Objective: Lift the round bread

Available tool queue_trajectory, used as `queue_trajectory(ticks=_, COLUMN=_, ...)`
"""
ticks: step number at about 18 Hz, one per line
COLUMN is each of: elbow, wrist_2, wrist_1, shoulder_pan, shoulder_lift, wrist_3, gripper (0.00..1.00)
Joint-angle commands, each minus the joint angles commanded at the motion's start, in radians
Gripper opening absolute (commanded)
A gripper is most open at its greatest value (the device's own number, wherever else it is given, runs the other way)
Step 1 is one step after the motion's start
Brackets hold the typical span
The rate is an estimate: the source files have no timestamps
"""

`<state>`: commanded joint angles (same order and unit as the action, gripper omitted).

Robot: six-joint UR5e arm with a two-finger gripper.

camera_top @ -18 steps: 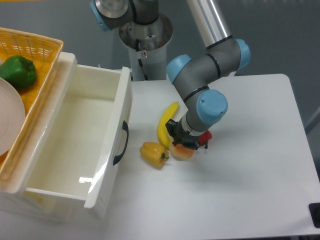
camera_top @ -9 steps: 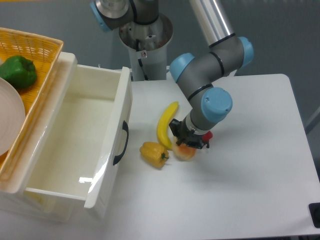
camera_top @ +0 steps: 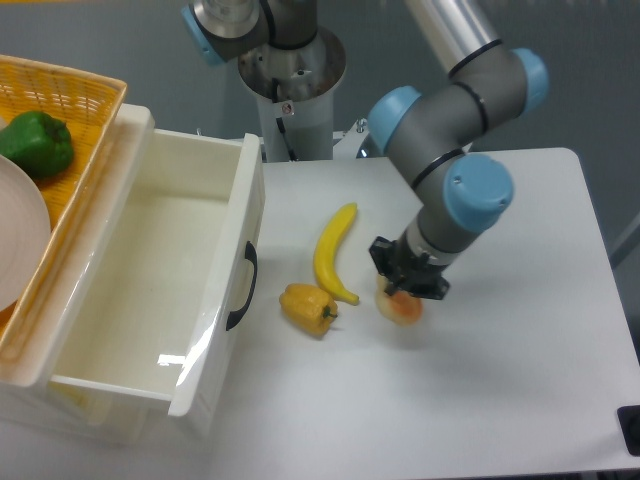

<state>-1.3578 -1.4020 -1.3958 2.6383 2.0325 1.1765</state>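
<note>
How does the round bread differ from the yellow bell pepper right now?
The round bread is pale cream with orange patches; the yellow bell pepper is solid deep yellow. The bread is held in the pincer, off the table; the pepper lies free by the banana. Both are small and similar in size.

White table [camera_top: 520, 400] with rounded corners fills the lower right; surface matte, evenly lit, soft shadows. Behind its far edge, grey-blue floor [camera_top: 590, 70]. A white open drawer unit [camera_top: 150, 290] with a dark handle [camera_top: 243, 285] stands at the table's left edge. Woven yellow basket [camera_top: 70, 100] sits at the upper left corner, on top of the unit.
</note>
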Motion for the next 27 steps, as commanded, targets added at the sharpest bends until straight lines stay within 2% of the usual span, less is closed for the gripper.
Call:
queue_trajectory(ticks=4, elbow=0.117, wrist_2=-0.005, wrist_1=-0.115, shoulder_pan=0.038, shoulder_lift=0.028, wrist_3=0.113, gripper=0.00)
queue_trajectory(ticks=5, elbow=0.140, wrist_2=-0.005, wrist_1=-0.129, shoulder_pan=0.043, shoulder_lift=0.034, wrist_3=0.120, gripper=0.00)
queue_trajectory(ticks=11, elbow=0.227, wrist_2=-0.129, wrist_1=-0.153, shoulder_pan=0.057, shoulder_lift=0.055, wrist_3=0.198, gripper=0.00)
queue_trajectory(ticks=15, elbow=0.238, wrist_2=-0.129, wrist_1=-0.187, shoulder_pan=0.057, shoulder_lift=0.057, wrist_3=0.189, gripper=0.00)
queue_trajectory(ticks=27, elbow=0.249, wrist_2=-0.124, wrist_1=-0.184, shoulder_pan=0.049, shoulder_lift=0.058, wrist_3=0.170, gripper=0.00)
